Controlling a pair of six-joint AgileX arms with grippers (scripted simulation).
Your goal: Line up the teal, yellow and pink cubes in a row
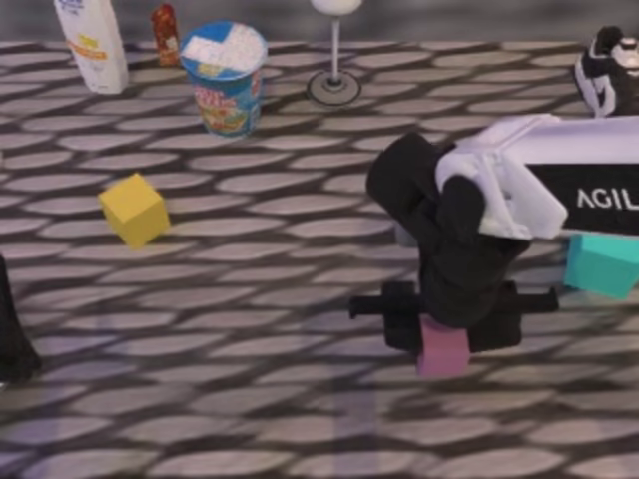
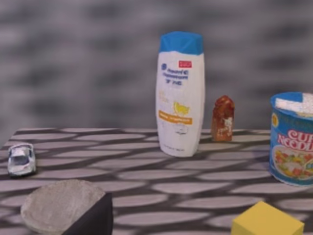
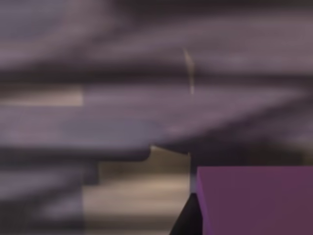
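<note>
Even, soft light over our table, with the sharpness differing from view to view.

From above we see flat, diffuse lighting with no glare; the yellow cube (image 1: 133,209) drops only a faint shadow, and a darker patch lies under our right gripper (image 1: 442,344) where it sits over the pink cube (image 1: 442,349). The far backdrop is a soft grey smear. In our left wrist view the shampoo bottle (image 2: 180,95) and the cup noodles (image 2: 292,139) are crisp and evenly lit, while the wall behind them is blurred. Our right wrist view is dim and heavily blurred: the tabletop pattern dissolves into purple streaks, and only the pink cube's edge reads cleanly.
</note>
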